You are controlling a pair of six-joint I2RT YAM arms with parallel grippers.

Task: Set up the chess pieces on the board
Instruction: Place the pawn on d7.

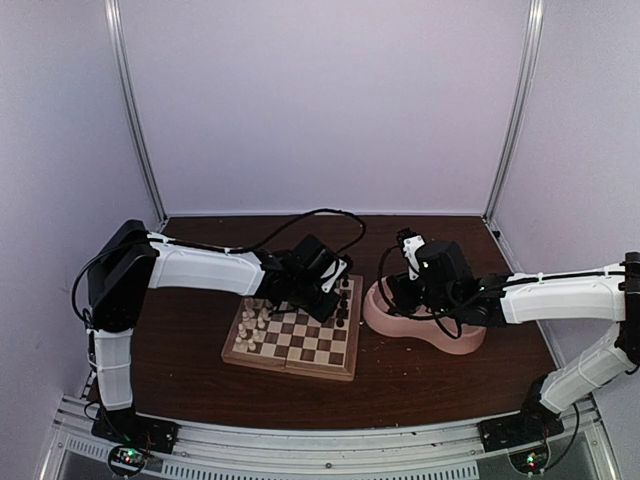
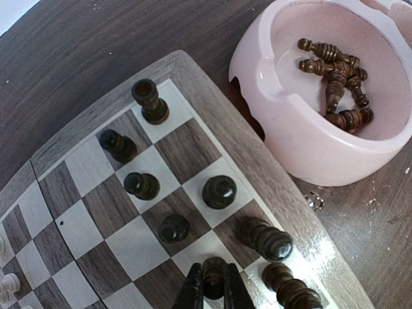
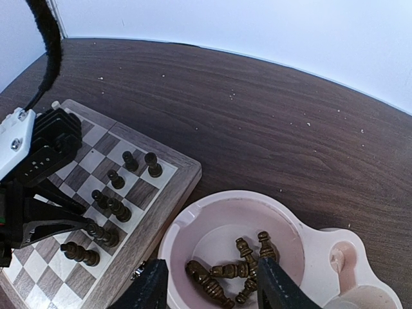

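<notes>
Pinching tight, the left hand [image 2: 214,269] has its two fingers closed on a dark piece [image 2: 214,281], right over the board [image 2: 183,149] at the second row in from the edge nearest the pink bowl [image 2: 302,145]. Whether the piece's base touches its square, I can't tell from the wrist view.

Around it, the other dark men [image 2: 219,191] stand upright on that same end of the board, one to a square. Two are just beside the grip along the rim, and the rest are spread back toward the far corner. At the opposite end, the cream pieces [image 1: 253,325] stand clustered on their own squares.

The board lies flat on the brown counter [image 3: 257,116], and the pink bowl sits just off its right rim, apart from it.

Over there the right hand [image 3: 214,283] hangs above the bowl's larger well with its fingers spread apart, gripping nothing. Below it, a heap of dark pieces [image 3: 225,270] lies on its side in the well, the figures tumbled across one another.
</notes>
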